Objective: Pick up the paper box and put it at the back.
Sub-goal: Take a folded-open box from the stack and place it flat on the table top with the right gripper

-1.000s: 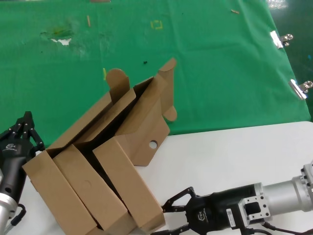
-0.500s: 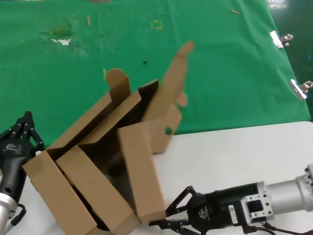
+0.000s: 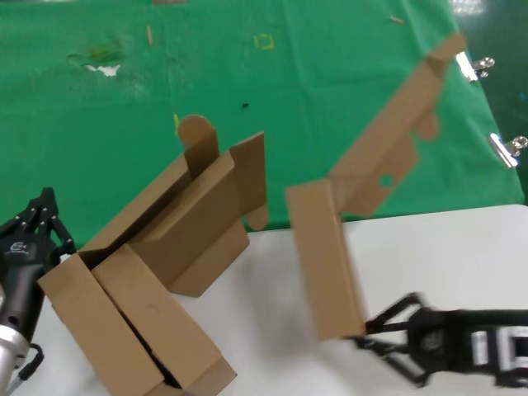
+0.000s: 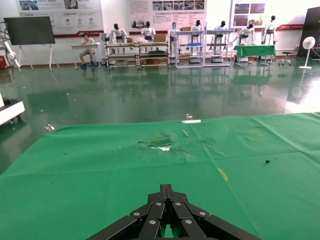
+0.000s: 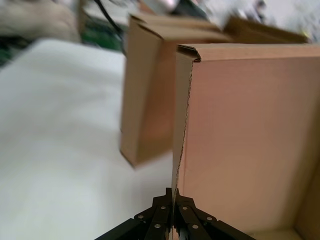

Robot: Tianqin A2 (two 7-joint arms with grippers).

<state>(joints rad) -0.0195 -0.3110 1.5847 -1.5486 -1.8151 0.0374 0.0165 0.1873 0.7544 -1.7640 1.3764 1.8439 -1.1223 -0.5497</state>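
Near the right front of the white table (image 3: 429,256), my right gripper (image 3: 373,334) had its black fingers pinched shut on the near edge of the paper box (image 3: 363,198). My wrist view showed the thin cardboard wall (image 5: 240,140) rising straight out of the closed fingertips (image 5: 172,206). That box was plain brown corrugated card, smooth-faced, with sharp folds. It hung clear of the table, tilted, with its long axis running from my gripper up and away toward the far right. The near panel stood almost on end. The hinged lid stretched on over the green cloth (image 3: 330,99), and a small round hole (image 3: 385,180) was punched in its flap.

To the left, a pile of similar cardboard boxes (image 3: 157,272) lay partly on the table's near left and partly on the cloth. Their lids were open, and one rounded ear tab (image 3: 196,132) stood upright.

My left gripper (image 3: 37,223) sat idle just beside that pile at the near left edge, its dark fingers (image 4: 165,217) drawn together and holding nothing.

Beyond, the bright green cloth spread wide and flat. It bore a whitish scuff (image 3: 103,68) at the far left and a small yellow mark (image 3: 264,41) farther back. Two metal clips (image 3: 487,107) gripped its right edge.
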